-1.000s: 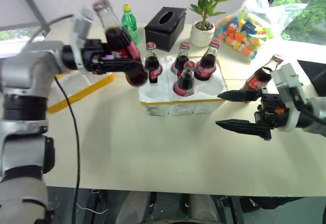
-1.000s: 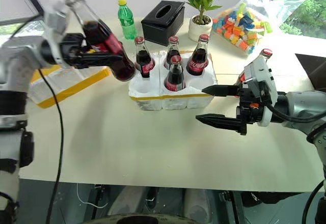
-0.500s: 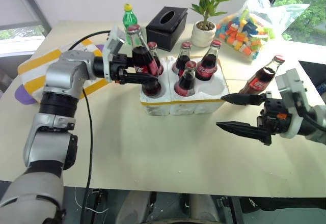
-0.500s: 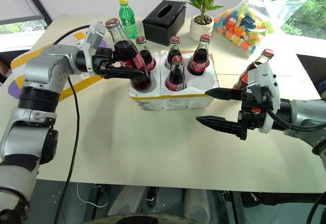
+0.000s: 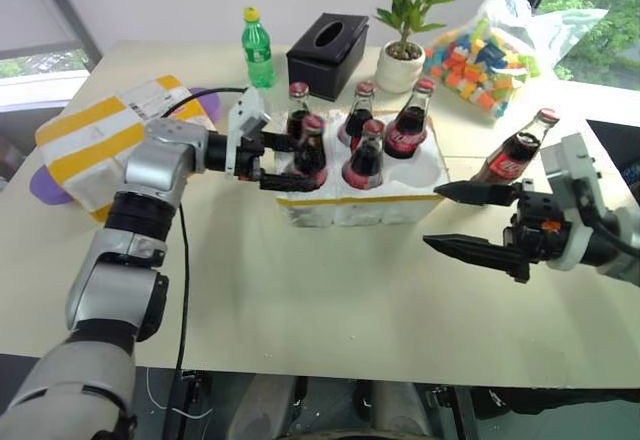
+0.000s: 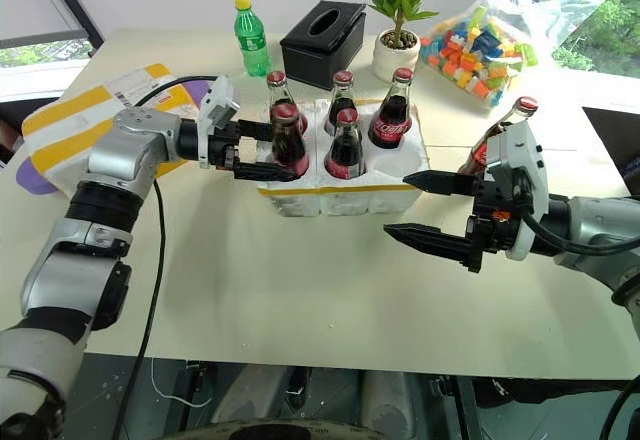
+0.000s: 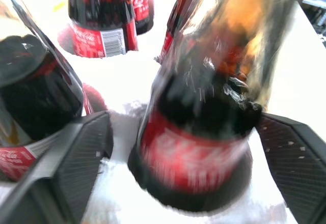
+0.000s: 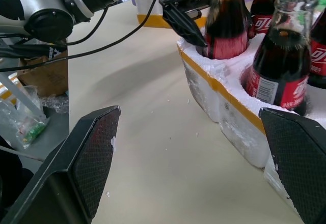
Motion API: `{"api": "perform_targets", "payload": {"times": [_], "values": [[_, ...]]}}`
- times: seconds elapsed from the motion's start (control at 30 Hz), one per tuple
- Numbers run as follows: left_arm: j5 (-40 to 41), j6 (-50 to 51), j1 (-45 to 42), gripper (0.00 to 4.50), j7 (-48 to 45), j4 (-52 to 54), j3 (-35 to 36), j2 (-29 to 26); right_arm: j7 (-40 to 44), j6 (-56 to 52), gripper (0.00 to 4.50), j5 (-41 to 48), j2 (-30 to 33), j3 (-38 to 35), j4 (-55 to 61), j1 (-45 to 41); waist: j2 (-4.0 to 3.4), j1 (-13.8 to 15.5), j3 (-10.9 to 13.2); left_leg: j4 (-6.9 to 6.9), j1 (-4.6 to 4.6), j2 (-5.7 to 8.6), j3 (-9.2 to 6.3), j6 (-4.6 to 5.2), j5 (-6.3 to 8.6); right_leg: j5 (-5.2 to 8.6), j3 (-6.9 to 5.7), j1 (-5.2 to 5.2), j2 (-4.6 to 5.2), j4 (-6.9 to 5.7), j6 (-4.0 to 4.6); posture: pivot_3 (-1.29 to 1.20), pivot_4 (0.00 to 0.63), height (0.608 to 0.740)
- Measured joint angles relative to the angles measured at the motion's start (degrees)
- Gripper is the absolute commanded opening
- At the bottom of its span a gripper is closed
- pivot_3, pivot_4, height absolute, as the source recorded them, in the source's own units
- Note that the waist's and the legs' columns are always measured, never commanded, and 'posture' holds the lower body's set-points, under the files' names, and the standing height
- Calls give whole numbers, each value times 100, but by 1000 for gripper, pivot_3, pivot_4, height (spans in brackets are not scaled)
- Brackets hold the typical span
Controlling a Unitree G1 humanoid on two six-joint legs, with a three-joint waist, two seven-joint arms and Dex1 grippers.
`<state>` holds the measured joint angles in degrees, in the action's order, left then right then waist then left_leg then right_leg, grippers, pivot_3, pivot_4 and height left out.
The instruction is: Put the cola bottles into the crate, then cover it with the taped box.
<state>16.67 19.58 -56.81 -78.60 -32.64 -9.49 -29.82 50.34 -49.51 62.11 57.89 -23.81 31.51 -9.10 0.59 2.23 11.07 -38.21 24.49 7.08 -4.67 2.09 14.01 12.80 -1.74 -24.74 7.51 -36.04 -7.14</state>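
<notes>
Five small glass cola bottles with red caps (image 6: 345, 145) upright in the white foam crate with a yellow tape band (image 6: 345, 192) at the middle of the pale table (image 6: 280, 280). Near-left well taken by a bottle (image 6: 287, 142) flanked by the left hand (image 6: 262, 150), black fingers standing either side of its lower body; in the left wrist view a small gap between fingers (image 7: 76, 158) and glass, so spread apart rather than clamped. Near-right well of the crate empty. Sixth cola bottle (image 6: 495, 138) standing on the table to the right of the crate, partly hidden behind the right hand (image 6: 425, 208), which hangs wide open and empty just off the crate's near-right corner. Large white foam box banded in wide yellow tape with a shipping label (image 6: 90, 125) at the far left of the table, behind the left arm, well apart from the crate. Beyond the crate, along the far edge: green plastic bottle with yellow cap (image 6: 249, 38), black tissue box (image 6: 322, 32), potted green plant in a white pot (image 6: 397, 35), clear bag of coloured blocks (image 6: 490, 35). Black cable (image 6: 150, 260) trailing from the left arm across the table's near-left part.
</notes>
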Motion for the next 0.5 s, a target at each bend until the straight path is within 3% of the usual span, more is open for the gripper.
{"api": "perform_targets", "payload": {"times": [0.13,0.23,0.4,0.5], "values": [[41,166,98,4475,3,236,158,-138,-140,75,4500,-164,-8,-1,-26,22,0,-9,0,0,0,0,0,0,0,0,0,-2,0,-1,0,0,150,732],[337,629,293,4475,-107,904,393,-551,-493,155,4500,-485,-87,-128,-109,145,-1,-38,0,3,0,-1,0,-8,-5,0,1,-6,-2,-5,0,0,150,732],[1231,1938,1143,4475,-75,2831,1395,-1861,-1385,205,4500,-1122,-582,-708,-254,914,-11,-63,-7,10,-7,-3,-2,-19,-10,1,5,-1,-4,-4,2,0,150,732],[1745,2497,2123,4475,111,4048,1901,-2213,-1831,139,4500,-1208,-964,-966,-181,1377,-22,-32,-14,10,-17,-3,-4,-4,-1,1,7,11,-5,-1,2,0,150,732]]}}
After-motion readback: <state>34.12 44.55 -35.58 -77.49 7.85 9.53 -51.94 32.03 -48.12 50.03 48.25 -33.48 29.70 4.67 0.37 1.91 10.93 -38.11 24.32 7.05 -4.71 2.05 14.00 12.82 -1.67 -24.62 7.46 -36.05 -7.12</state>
